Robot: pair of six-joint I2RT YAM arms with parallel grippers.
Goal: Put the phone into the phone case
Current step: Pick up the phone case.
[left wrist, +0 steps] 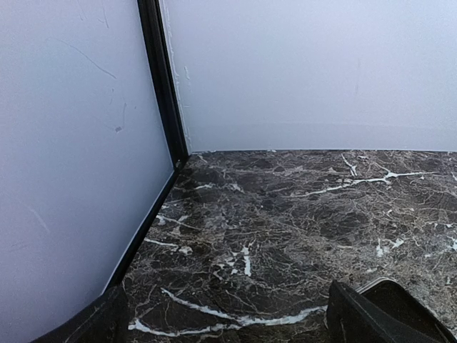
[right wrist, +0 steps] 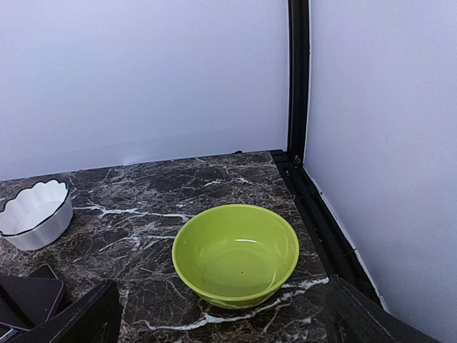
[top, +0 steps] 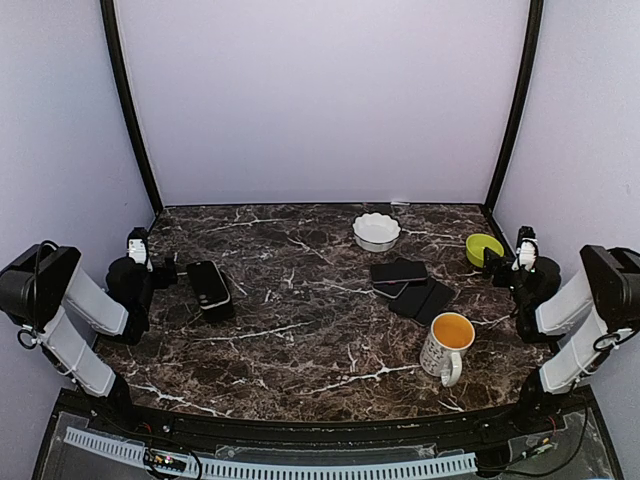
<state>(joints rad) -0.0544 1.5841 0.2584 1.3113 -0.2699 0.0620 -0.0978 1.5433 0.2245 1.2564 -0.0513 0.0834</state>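
A black phone (top: 399, 270) lies on top of a small pile of dark flat slabs (top: 424, 298) right of centre; its corner (right wrist: 30, 297) shows low at the left of the right wrist view. A thick black item (top: 209, 290) that looks like the phone case lies at the left, its pale-edged corner (left wrist: 403, 306) low at the right of the left wrist view. My left gripper (top: 172, 271) (left wrist: 228, 323) stands open just left of that case, over bare marble. My right gripper (top: 497, 264) (right wrist: 225, 323) is open, facing the green bowl, with nothing between its fingers.
A green bowl (top: 484, 248) (right wrist: 235, 254) sits just ahead of the right gripper near the right wall. A white fluted bowl (top: 376, 230) (right wrist: 33, 213) stands at the back. A white mug (top: 446, 345) with an orange inside stands front right. Enclosure walls rise on three sides.
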